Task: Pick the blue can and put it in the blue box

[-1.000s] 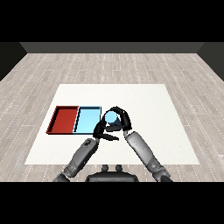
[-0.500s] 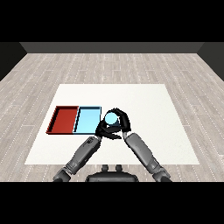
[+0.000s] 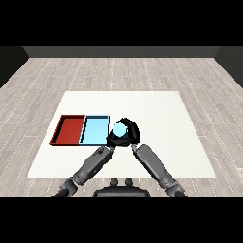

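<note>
Head view shows your right hand (image 3: pixel 129 136) curled round the blue can (image 3: pixel 119 129), just beside the blue tray (image 3: pixel 95 131) — hand it to your left hand before uncurling. Left hand (image 3: pixel 112 141): fingers hidden, can't tell.
</note>
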{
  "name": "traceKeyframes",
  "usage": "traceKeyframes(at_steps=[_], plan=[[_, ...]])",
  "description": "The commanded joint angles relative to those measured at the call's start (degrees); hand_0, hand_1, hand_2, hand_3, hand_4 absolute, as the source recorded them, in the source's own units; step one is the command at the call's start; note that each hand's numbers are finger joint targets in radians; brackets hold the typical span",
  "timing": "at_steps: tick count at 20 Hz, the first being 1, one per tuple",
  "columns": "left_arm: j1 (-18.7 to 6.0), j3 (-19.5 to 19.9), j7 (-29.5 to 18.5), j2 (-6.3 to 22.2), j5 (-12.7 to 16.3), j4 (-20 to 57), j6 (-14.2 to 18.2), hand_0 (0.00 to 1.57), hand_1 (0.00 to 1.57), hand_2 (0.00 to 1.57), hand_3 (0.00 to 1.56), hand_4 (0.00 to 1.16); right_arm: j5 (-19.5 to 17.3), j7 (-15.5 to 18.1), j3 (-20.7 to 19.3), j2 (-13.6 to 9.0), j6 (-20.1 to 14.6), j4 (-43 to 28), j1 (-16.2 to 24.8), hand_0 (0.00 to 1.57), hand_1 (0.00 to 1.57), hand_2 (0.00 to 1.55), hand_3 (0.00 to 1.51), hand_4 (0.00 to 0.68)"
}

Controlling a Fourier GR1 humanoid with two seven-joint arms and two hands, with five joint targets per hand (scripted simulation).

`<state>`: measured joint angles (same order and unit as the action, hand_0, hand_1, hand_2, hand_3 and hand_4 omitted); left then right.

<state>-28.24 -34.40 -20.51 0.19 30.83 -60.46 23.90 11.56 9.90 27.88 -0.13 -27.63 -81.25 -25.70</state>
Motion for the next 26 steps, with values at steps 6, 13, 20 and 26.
traceKeyframes(at_steps=[6,13,20,26], plan=[[-2.1,-1.9,-12.0,-0.2,12.3,8.4,-2.7,1.57,1.57,1.57,1.5,0.91,4.2,2.4,3.0,0.1,-4.1,-1.6,0.2,1.44,1.44,1.44,1.39,0.617],[-0.1,-2.1,-16.4,-0.2,8.6,6.6,-1.3,1.57,1.57,1.57,1.54,1.06,4.6,-0.7,-0.3,-0.3,4.9,-6.2,6.4,1.16,1.16,1.24,1.1,0.397],[-1.3,-0.5,-18.6,-0.2,9.1,10.9,-4.2,1.57,1.57,1.57,1.54,1.12,-1.5,-3.0,-0.7,0.1,5.5,-1.1,1.4,0.0,0.0,0.0,0.0,0.0],[-3.8,-2.1,-18.9,-0.2,11.4,12.2,-0.1,1.57,1.57,1.57,1.52,1.14,-0.9,-2.1,-4.1,0.1,6.0,-2.5,3.7,0.0,0.0,0.0,0.0,0.0]])
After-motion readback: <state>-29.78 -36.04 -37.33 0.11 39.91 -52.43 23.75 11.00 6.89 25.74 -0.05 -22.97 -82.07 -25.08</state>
